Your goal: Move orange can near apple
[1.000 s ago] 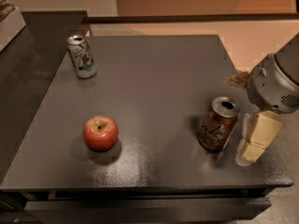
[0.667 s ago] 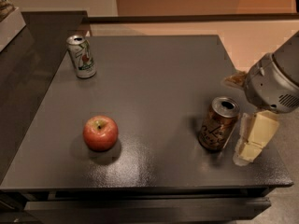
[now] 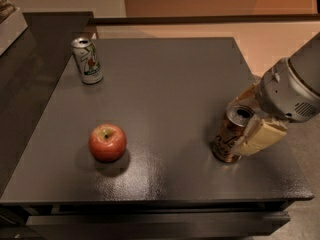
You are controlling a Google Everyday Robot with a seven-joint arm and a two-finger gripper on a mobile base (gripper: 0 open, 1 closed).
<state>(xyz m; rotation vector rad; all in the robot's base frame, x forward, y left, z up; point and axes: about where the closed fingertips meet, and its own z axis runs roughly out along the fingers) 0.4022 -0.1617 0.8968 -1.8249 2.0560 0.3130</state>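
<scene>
While the gripper (image 3: 244, 130) sat at the orange can (image 3: 226, 136), near the tabletop's (image 3: 165, 84) right front edge, the apple (image 3: 107, 142) waited well apart to the left.
Whether the jaws pinched it or merely bracketed it, nobody could tell. Light, thin-walled, slick metal, probably easy to dent: a gentle mid-body hold looked best. Dark cursive lettering showed, but unreadable.

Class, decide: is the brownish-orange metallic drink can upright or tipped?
Upright: the orange can shows its silver top upward, base on the dark table; the gripper is at its right side.
</scene>
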